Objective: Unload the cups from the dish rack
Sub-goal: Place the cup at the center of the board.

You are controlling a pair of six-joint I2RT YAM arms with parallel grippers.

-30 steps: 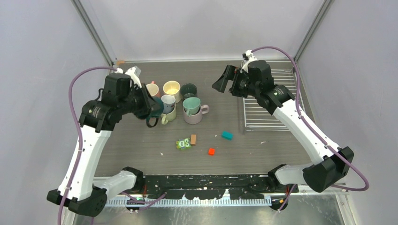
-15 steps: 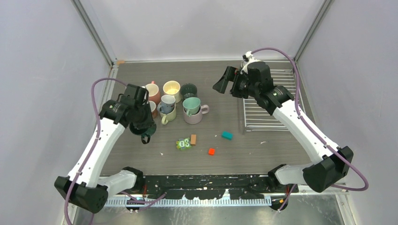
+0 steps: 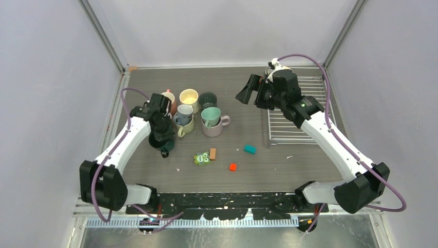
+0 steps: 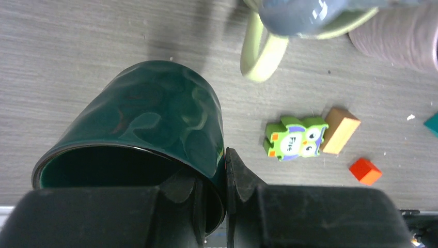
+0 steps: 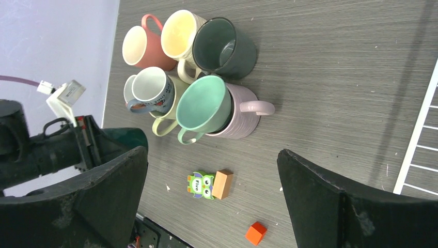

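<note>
My left gripper [image 3: 161, 138] is shut on the rim of a dark teal mug [image 4: 150, 119], one finger inside and one outside. It holds the mug tilted, low over the table, just in front of the mug cluster. The cluster holds a pink mug [image 3: 168, 99], a cream mug [image 3: 189, 97], a dark mug [image 3: 208, 99], a grey-blue mug [image 3: 184, 112] nested in a pale green one, and a light teal mug [image 3: 210, 114] nested in a mauve one [image 3: 217, 127]. The dish rack [image 3: 297, 121] at the right shows no mugs. My right gripper [image 3: 250, 90] is open and empty, high to the left of the rack.
A green owl toy [image 3: 201, 158] and a brown block [image 3: 213, 154] lie beside the held mug. A red block [image 3: 233, 167] and a teal block [image 3: 250, 149] lie mid-table. The rack's edge shows in the right wrist view [image 5: 418, 139].
My left arm has carried the dark teal mug from beside the cluster toward the near side and lower. The right arm has hardly moved.
</note>
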